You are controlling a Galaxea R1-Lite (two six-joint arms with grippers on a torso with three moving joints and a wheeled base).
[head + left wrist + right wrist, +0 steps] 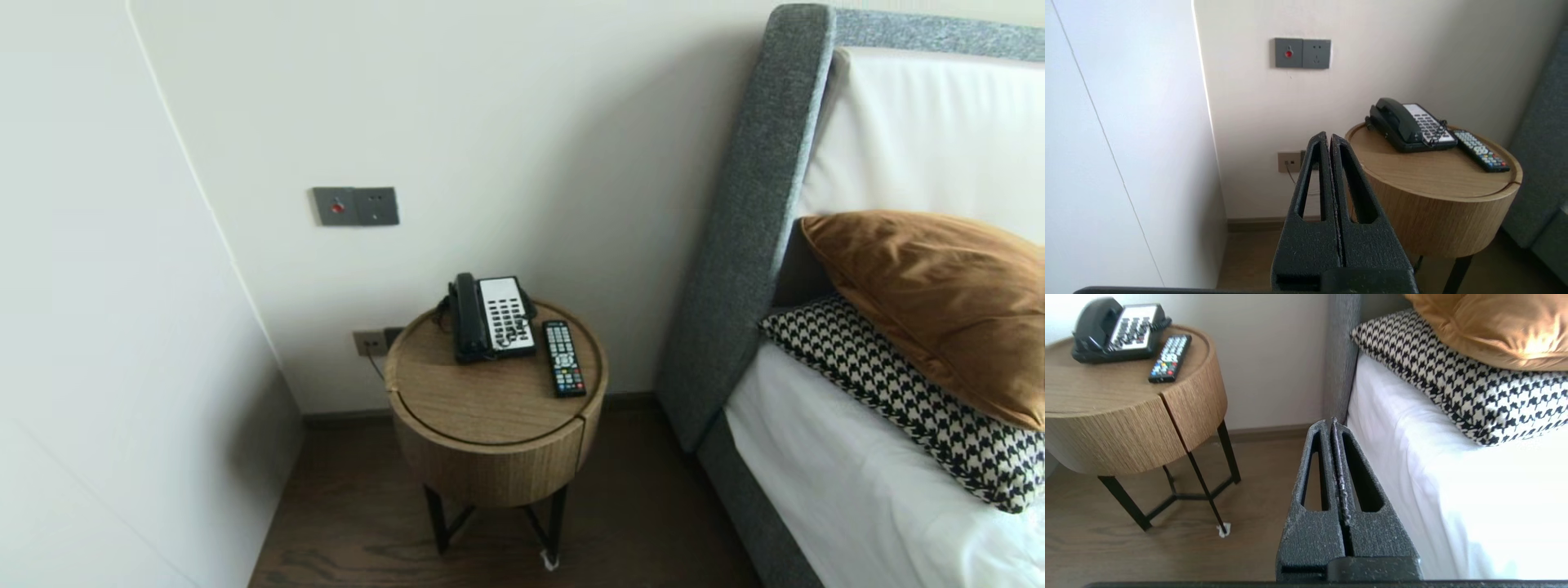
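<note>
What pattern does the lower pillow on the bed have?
The lower pillow is black-and-white houndstooth, clearest in the right wrist view.

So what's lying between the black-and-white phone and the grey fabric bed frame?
A slim black remote control with coloured buttons, on the round wooden table, shown in the head view.

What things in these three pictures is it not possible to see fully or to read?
1. The remote control: head view, button labels too small to read.
2. The low wall socket: head view, the bedside table hides part; left wrist view, the shut left pincer covers part.
3. The brown pillow: head view, cut off by the right edge.
4. The bed: every view, its foot end lies beyond the edges.
</note>
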